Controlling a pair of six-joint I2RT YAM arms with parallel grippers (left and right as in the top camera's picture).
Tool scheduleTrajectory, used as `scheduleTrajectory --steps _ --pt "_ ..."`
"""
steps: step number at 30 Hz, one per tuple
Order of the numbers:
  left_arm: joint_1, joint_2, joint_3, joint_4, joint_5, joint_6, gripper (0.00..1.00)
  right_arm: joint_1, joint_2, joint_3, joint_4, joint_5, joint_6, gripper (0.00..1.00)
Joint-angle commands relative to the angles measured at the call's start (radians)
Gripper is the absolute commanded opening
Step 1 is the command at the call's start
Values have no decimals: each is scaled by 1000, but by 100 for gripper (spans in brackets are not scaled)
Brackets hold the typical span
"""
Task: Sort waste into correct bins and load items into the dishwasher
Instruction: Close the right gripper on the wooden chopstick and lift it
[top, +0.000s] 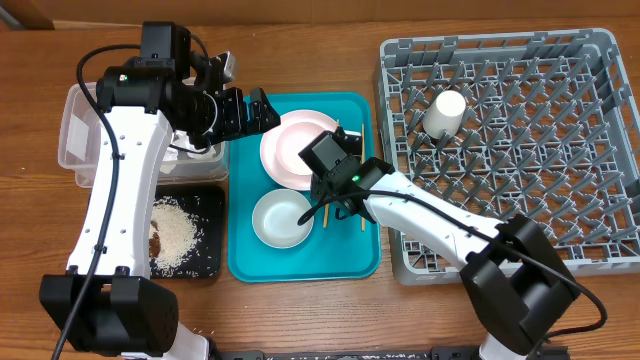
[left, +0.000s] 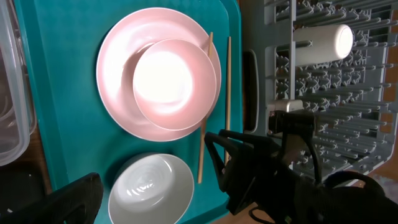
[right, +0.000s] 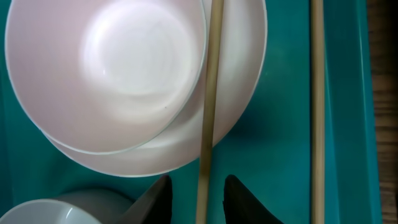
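A pink bowl (left: 174, 81) sits inside the pale pink plate (left: 118, 99) on the teal tray (top: 250, 262). In front of them is a grey-white bowl (top: 282, 218). Two wooden chopsticks lie on the tray. One chopstick (right: 208, 93) leans over the plate's rim, and the other chopstick (right: 317, 93) lies flat to its right. My right gripper (right: 200, 199) is low over the tray with its fingers either side of the leaning chopstick, a gap showing on each side. My left gripper (top: 250, 110) hangs wide open over the tray's far left corner, holding nothing. A cream cup (top: 446, 110) lies in the grey dish rack (top: 560, 150).
The clear tub (top: 75, 130) stands at the left, partly under my left arm. The black tray (top: 205, 265) in front of it holds white rice (top: 178, 232) and a brown scrap. My right arm (left: 267, 168) reaches in from the tray's right edge.
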Motion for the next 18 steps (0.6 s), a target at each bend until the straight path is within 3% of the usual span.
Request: scheduleTrajectory --steps 1,18 --pt "-2 5 7 4 -6 -10 100 -4 43 -4 10 14 5 30" --pt "-2 5 7 4 -6 -10 100 -4 77 -4 29 3 5 20"
